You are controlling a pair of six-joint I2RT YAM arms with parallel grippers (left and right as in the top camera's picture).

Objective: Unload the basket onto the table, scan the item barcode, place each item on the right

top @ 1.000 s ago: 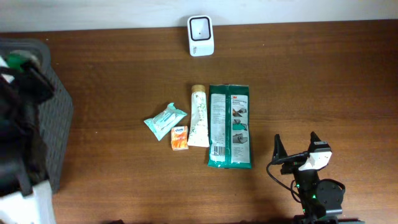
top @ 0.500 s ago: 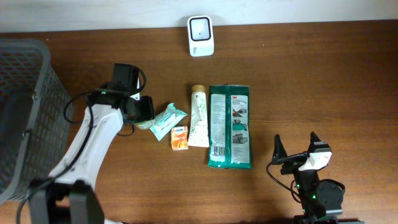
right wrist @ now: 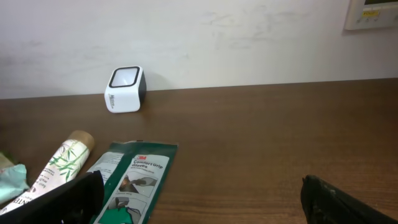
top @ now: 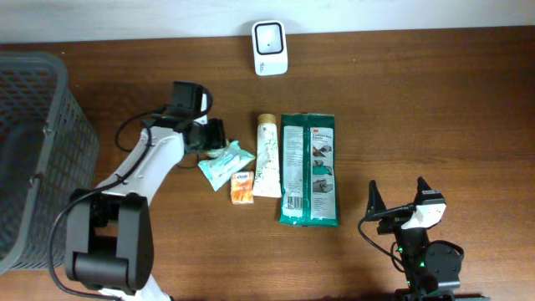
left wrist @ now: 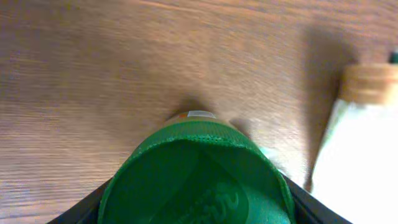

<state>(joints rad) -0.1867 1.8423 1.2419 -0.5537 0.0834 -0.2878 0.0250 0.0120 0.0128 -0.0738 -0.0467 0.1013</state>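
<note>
Nearest, on the right, the right gripper point(top: 398, 197) sits parked with its fingers spread wide and nothing between them. I'd guess it is kept back so the other arm has the goods to itself.

A little farther, mid-table point(top: 435, 109), four items lie side by side, probably laid out for easy picking. From left to right they are a teal wipes packet point(top: 224, 161), a small orange tissue pack point(top: 242, 186), a bamboo-print tube point(top: 267, 159) with a tan cap, and a green 3M pack point(top: 308, 167).

The left gripper point(top: 213, 135) hangs over the far-left end of the wipes packet, with a green-topped item at its fingers. I cannot tell whether it touches the packet, or how its jaws stand.

Its own camera shows the item up close: a green rounded shape point(left wrist: 196, 174) fills the near part of that view. It is cargo, not part of the rig, and the overhead shows a little of it between the fingers.

Only the overhead shows the grey basket point(top: 33, 167), far left.

Farthest, against the wall, stands the barcode scanner point(top: 270, 48). The right wrist view shows its window tilted upward, so an item would need its code turned down over it.
</note>
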